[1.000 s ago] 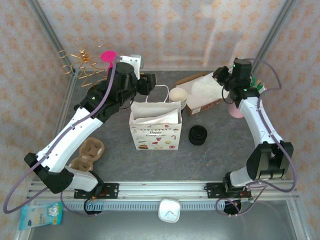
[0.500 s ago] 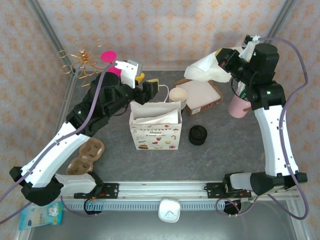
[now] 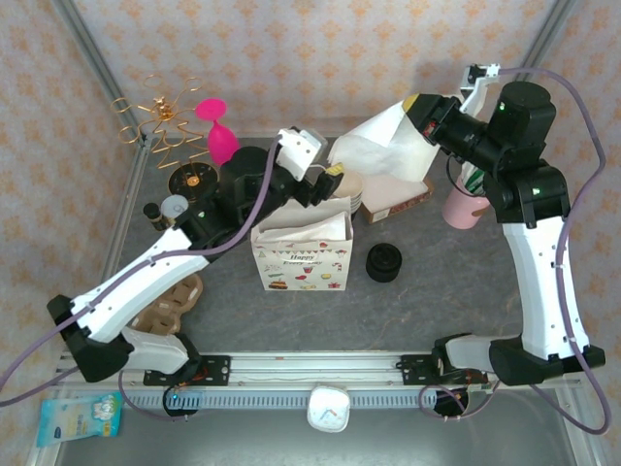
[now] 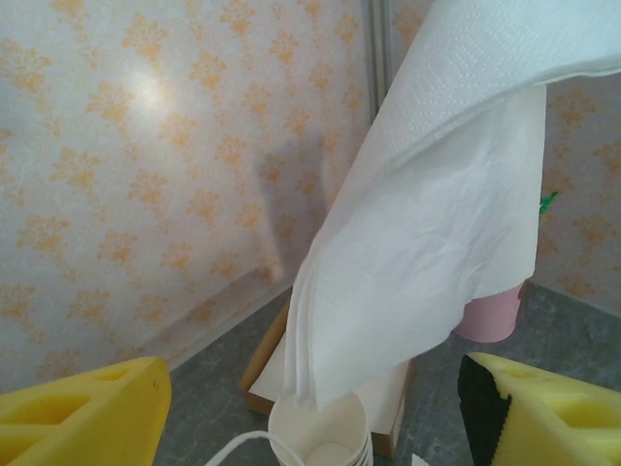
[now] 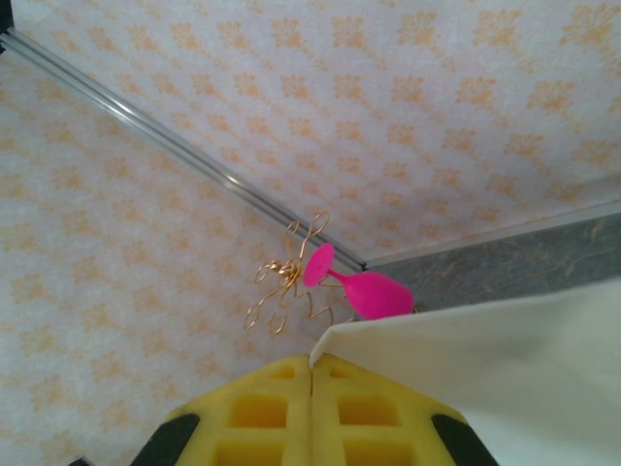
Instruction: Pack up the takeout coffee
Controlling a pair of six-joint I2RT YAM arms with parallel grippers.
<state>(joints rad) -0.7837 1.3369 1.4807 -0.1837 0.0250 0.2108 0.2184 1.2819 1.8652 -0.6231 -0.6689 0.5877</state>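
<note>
- left pincer (image 3: 328, 178) gapes wide, holding nothing.
- right pincer (image 3: 428, 111) pinches a white napkin (image 3: 386, 148).
- coffee cup (image 3: 150, 212), barely discernible, sits just right of the left pincer.

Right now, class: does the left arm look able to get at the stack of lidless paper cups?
Probably not cleanly. The left gripper is open and close to the cup stack, but the white napkin hanging from the shut right gripper droops to its rim.
</note>
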